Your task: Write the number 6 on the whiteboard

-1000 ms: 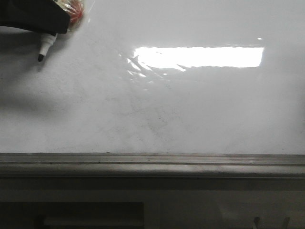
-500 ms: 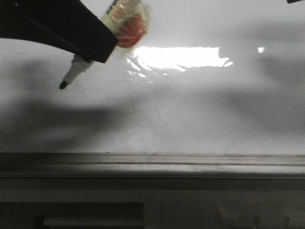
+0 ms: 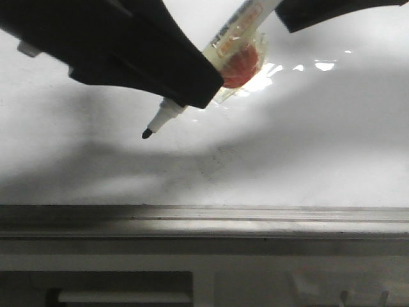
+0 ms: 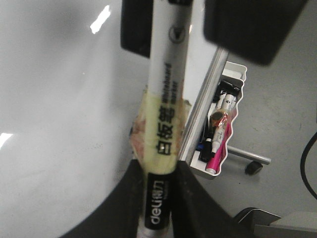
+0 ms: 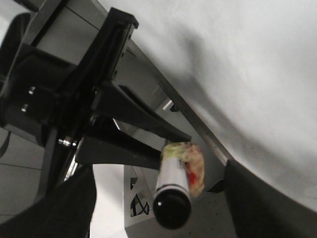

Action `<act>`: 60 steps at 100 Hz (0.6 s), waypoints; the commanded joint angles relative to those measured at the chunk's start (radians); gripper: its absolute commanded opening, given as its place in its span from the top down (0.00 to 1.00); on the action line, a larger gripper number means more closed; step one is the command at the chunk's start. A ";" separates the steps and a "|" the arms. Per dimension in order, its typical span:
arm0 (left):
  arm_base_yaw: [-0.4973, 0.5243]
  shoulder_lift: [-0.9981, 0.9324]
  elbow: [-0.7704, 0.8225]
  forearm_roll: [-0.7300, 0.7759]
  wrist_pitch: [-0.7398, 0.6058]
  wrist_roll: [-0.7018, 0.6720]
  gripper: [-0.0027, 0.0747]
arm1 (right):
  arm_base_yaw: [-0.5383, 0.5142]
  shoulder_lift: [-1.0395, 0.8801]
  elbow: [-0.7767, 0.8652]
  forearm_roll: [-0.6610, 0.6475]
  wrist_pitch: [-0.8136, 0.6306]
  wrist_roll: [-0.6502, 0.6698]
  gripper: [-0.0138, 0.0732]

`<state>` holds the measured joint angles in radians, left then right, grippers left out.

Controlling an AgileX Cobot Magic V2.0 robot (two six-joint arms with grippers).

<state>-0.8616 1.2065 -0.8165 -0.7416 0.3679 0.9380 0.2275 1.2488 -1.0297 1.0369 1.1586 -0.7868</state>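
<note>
The whiteboard (image 3: 307, 147) fills the front view, white and glossy with faint grey smudges. The number 6 is out of view. My left gripper (image 3: 192, 96) is shut on a white marker (image 3: 233, 35) wrapped in yellowish tape with a red patch. The marker's black tip (image 3: 146, 133) points down-left, close to the board. In the left wrist view the marker (image 4: 166, 99) runs up from between my left gripper (image 4: 157, 171) fingers. My right gripper (image 5: 163, 183) is open, its fingers (image 5: 257, 203) wide on either side of the marker's black rear cap (image 5: 172, 208), not touching it.
A grey metal rail (image 3: 204, 214) runs along the board's near edge. Beside the board hangs a white tray (image 4: 233, 74) holding spare markers and a pink item (image 4: 220, 148). Grey floor and a caster wheel (image 4: 253, 167) lie beyond it.
My left gripper has carried the marker right and down across the board. The right gripper has come in from the upper right, and the arms' shadows now cover most of the light reflection.
</note>
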 commanded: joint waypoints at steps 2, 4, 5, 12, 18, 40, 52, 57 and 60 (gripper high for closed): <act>-0.007 -0.018 -0.034 -0.019 -0.051 -0.012 0.99 | 0.017 -0.009 -0.033 0.052 -0.017 -0.039 0.34; -0.007 -0.018 -0.034 -0.019 -0.051 -0.012 0.99 | 0.022 -0.009 -0.033 0.052 -0.018 -0.044 0.36; -0.007 -0.018 -0.034 -0.019 -0.051 -0.012 0.99 | 0.022 -0.008 -0.033 0.052 -0.020 -0.046 0.37; -0.007 -0.018 -0.036 -0.019 -0.057 -0.012 0.99 | 0.031 -0.002 -0.033 0.052 -0.026 -0.048 0.48; -0.007 -0.018 -0.035 -0.019 -0.066 -0.012 0.99 | 0.031 0.005 -0.033 0.052 -0.024 -0.048 0.59; -0.007 -0.018 -0.047 -0.030 -0.065 -0.012 0.95 | 0.031 0.014 -0.033 0.052 -0.019 -0.074 0.91; -0.003 -0.020 -0.064 -0.044 -0.065 -0.012 0.67 | 0.031 0.012 -0.033 0.052 -0.016 -0.091 0.91; 0.009 -0.027 -0.071 -0.063 -0.069 -0.012 0.51 | 0.031 0.002 -0.028 0.052 -0.019 -0.107 0.91; 0.018 -0.032 -0.073 -0.077 -0.071 -0.013 0.40 | 0.031 -0.006 -0.022 0.052 -0.027 -0.114 0.91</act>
<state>-0.8563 1.2104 -0.8405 -0.7591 0.3526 0.9299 0.2565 1.2826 -1.0332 1.0145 1.1284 -0.8637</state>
